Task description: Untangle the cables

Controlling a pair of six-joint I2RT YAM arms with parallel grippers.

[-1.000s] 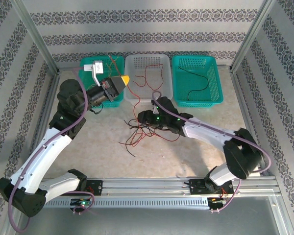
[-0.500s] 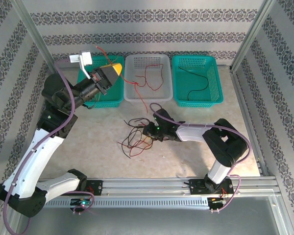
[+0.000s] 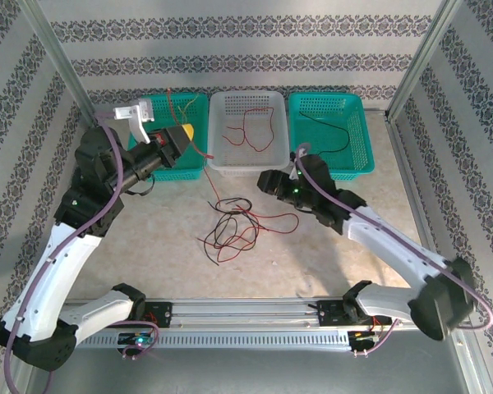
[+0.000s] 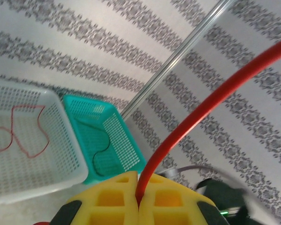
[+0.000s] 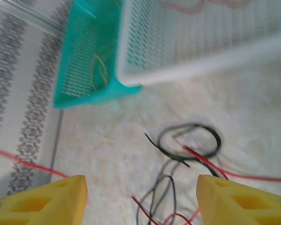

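Patterned wallpaper closes in a pale tabletop (image 3: pixel 148 238), and the loose tangle of cables (image 3: pixel 238 223) lies near its middle, red and black strands looped over one another, short of the baskets at the far edge. They look hair-thin, nearly weightless and limp, so any strand pulled will likely drag its neighbours wherever loops cross. I judge the best hold to be a free end or an outer loop, pinched firmly because the sheath looks smooth, then drawn away slowly. One red cable (image 4: pixel 192 122) is clamped between the yellow pads (image 4: pixel 107 201) of the left gripper (image 3: pixel 186 135), raised over the left teal basket (image 3: pixel 195 168). The right gripper (image 3: pixel 271 180) hangs just beyond the tangle's far right side, jaws spread wide with nothing between them. Farther off, the white basket (image 3: pixel 230 164) holds a red strand (image 4: pixel 25 107), the right teal basket (image 3: pixel 329 174) a black strand (image 4: pixel 94 161)
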